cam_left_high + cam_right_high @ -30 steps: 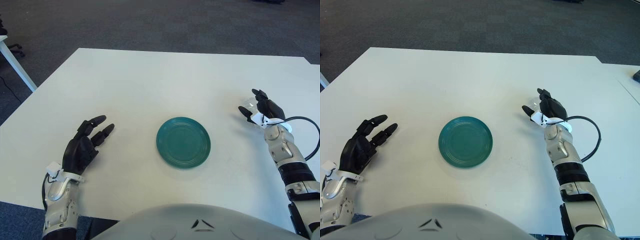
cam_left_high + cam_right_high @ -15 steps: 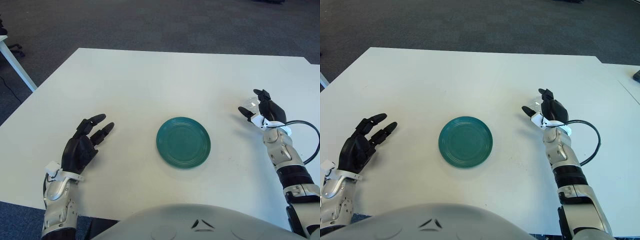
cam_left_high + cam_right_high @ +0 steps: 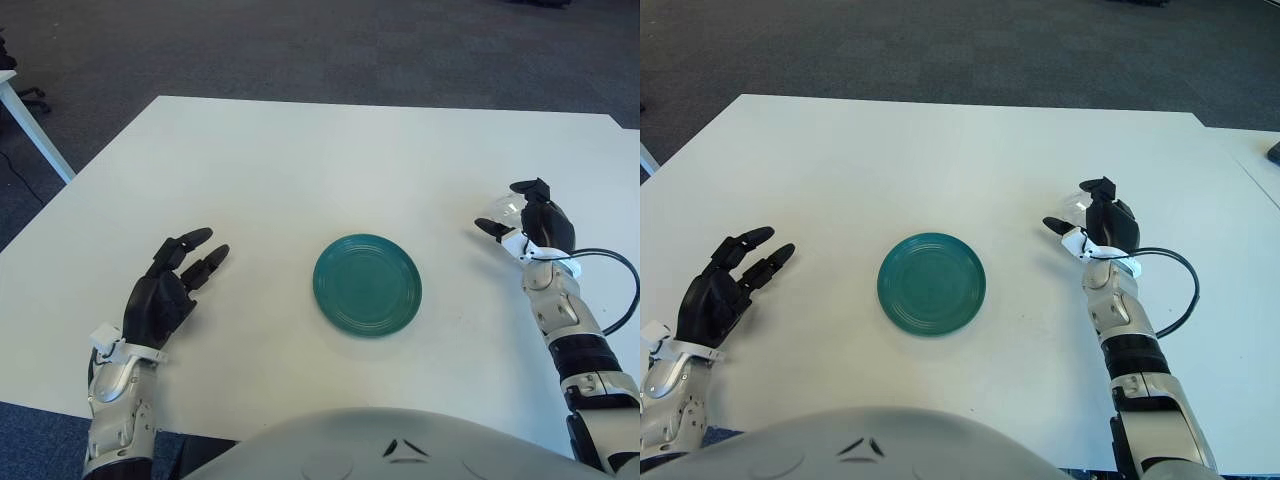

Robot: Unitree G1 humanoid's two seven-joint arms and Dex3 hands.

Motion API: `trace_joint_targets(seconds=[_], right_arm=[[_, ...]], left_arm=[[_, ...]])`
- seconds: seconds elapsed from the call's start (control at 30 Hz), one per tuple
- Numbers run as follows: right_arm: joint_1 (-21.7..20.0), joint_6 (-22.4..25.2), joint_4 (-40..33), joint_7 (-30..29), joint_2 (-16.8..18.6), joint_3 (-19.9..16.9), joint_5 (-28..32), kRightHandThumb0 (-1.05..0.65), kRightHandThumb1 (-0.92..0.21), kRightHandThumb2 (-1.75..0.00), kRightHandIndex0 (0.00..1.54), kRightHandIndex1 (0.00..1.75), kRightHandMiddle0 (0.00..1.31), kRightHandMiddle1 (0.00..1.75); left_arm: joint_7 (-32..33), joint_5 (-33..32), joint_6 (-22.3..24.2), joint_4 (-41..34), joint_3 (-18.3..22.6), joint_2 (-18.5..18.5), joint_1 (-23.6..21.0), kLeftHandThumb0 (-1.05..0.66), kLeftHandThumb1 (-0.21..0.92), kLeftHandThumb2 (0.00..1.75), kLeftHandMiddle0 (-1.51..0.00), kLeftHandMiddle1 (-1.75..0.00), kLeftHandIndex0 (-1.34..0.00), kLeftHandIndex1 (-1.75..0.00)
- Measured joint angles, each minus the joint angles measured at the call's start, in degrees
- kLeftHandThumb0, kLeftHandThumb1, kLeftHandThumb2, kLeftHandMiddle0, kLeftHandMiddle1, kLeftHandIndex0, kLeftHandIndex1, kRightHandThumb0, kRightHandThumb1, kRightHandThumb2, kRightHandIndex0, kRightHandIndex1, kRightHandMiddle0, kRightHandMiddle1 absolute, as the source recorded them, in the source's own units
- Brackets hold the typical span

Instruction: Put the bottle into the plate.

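White table (image 3: 300,170), green plate (image 3: 367,284), perhaps a clear bottle (image 3: 497,208).

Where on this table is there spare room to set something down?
Bare white table lies beyond the round teal plate, and between it and the open left hand. It is crowded only at the right hand, around a clear bottle.

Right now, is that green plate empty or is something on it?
Empty. The plate shows only its bare green surface; the right robot hand, off to its right, is around a clear bottle.

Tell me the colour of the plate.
The plate is dark teal green with faint rings; the left eye view shows it best.
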Motion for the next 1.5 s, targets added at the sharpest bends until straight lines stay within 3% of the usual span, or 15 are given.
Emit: trace_joint_targets(seconds=[0.33,0.67,0.97,1.0,1.03,1.13,1.23,1.5], right_arm=[[-0.25,-0.34,0.73,-0.88,0.01,-0.38,0.00,-0.34,-0.77,0.00,0.66,1.75,0.31,1.75],[-0.33,0.25,0.90,-2.51,-0.01,-0.38,-0.34,-0.33,-0.77,0.00,0.72,1.75,0.43,1.75],[-0.08,0.92,-0.20,-3.14,-0.01,-0.91,-0.29,-0.16,-0.80,-0.02,0.74,1.75,0.51,1.75],[-0.04,0.90,-0.25,-3.13,0.00,-1.07,-0.21,-0.10,-0.77,-0.14,0.75,1.75,0.53,1.75],[0.01,0.90,-0.31,-3.14,0.01,-1.22,-0.09,-0.07,-0.65,-0.44,0.77,1.75,0.55,1.75],[0.13,0.85,-0.42,-3.13,0.03,-1.77,0.11,-0.02,-0.47,-0.86,0.80,1.75,0.59,1.75],[0.25,0.65,-0.67,-3.14,0.18,-2.45,0.54,0.00,-0.41,-1.03,0.83,1.75,0.63,1.75],[1.11,0.36,-3.25,-3.00,1.34,-4.39,2.94,0.03,-0.37,-1.16,0.98,1.75,0.82,1.75]], left_arm=[[0.53,0.51,0.00,-0.30,-0.62,-0.77,0.10,-0.64,0.92,0.96,-0.67,0.00,-0.26,-0.80],[1.05,1.34,0.00,-0.31,-1.32,-1.25,0.10,-0.64,0.92,0.96,-0.67,0.00,-0.26,-0.80],[1.14,1.94,-0.01,-0.31,-1.64,-1.71,0.09,-0.64,0.92,0.96,-0.67,0.00,-0.26,-0.80],[1.21,2.02,-0.01,-0.31,-1.65,-1.76,0.09,-0.64,0.92,0.96,-0.67,0.00,-0.26,-0.80],[1.27,2.04,-0.01,-0.31,-1.66,-1.83,0.09,-0.64,0.92,0.96,-0.67,0.00,-0.26,-0.80],[1.46,2.17,-0.01,-0.31,-1.74,-2.00,0.09,-0.64,0.92,0.96,-0.67,0.00,-0.26,-0.80],[1.60,2.35,-0.02,-0.30,-1.85,-2.04,0.08,-0.64,0.92,0.96,-0.67,0.00,-0.26,-0.80],[1.99,2.80,-0.06,-0.27,-2.34,-2.38,0.01,-0.64,0.92,0.96,-0.67,0.00,-0.26,-0.80]])
